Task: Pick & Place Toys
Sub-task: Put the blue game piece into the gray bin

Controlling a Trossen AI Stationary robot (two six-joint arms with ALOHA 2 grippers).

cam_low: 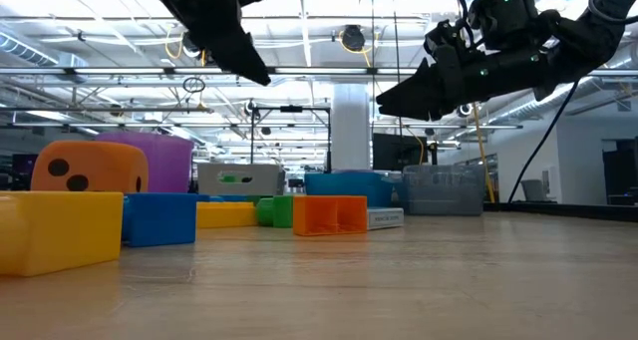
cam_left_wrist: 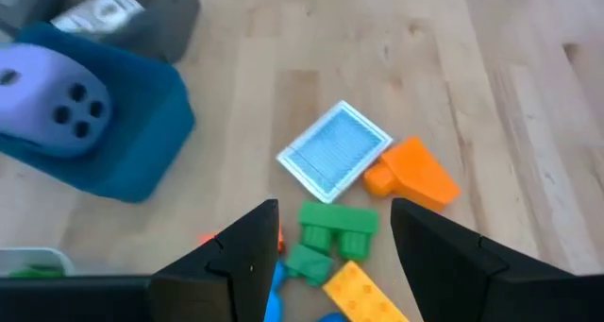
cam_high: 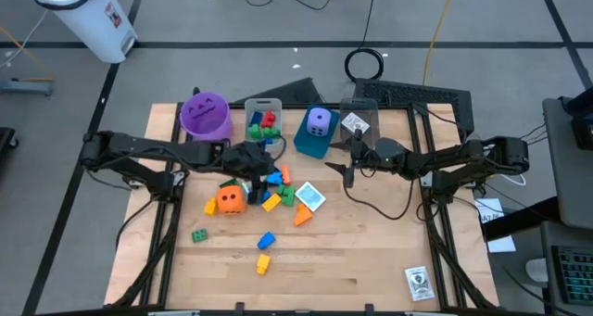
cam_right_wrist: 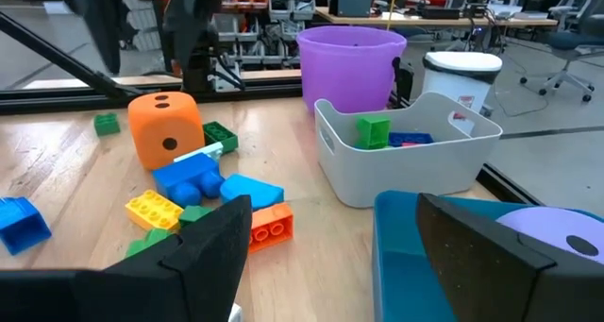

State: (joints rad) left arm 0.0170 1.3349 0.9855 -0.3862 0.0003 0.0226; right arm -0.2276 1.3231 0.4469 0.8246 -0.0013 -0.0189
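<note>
left gripper hangs over the toy pile mid-table, fingers spread apart with nothing between them. below it in the left wrist view: a white-blue printed card pack, an orange wedge brick, a green brick and a yellow brick.

right gripper is raised off the table just right of the blue bin, fingers parted, empty. in the low view both grippers are up in the air, well clear of the wood.

toys: orange die at the left edge of the pile, touching small bricks. a green brick lies alone toward the front left. a blue brick and a yellow brick sit in front of the pile, apart from it. purple die sits in the blue bin. grey bin holds green, red and blue bricks. clear bin holds a printed card pack. purple cup stands left of the grey bin.

a printed card lies at the front right corner of the table.
</note>
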